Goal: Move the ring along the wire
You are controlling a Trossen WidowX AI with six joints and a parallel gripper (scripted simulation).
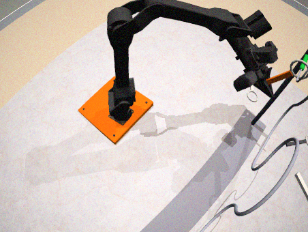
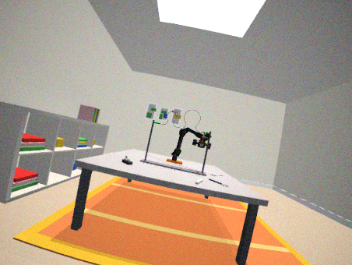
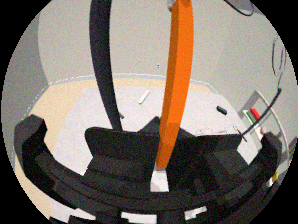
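Observation:
The orange handle (image 1: 279,77) (image 3: 177,75) lies between the fingers of my gripper (image 1: 269,82) (image 3: 158,119), which is shut on it. The grey ring (image 1: 290,69) at its far end surrounds the green part (image 1: 302,65) of the wire beside the near post (image 1: 272,100) (image 2: 205,160) (image 3: 101,60). The ring is almost wholly out of the wrist view. Whether it touches the wire cannot be told. The thin grey wire (image 2: 191,110) loops across to the other green part (image 2: 156,123) by the far post (image 2: 149,142).
The near post stands close beside the gripper and handle. A long grey base (image 1: 204,184) joins the posts. A pale ring-shaped item (image 1: 251,95), a white bar (image 1: 301,184) (image 3: 144,97) and a dark item (image 2: 127,160) (image 3: 221,109) lie on the table.

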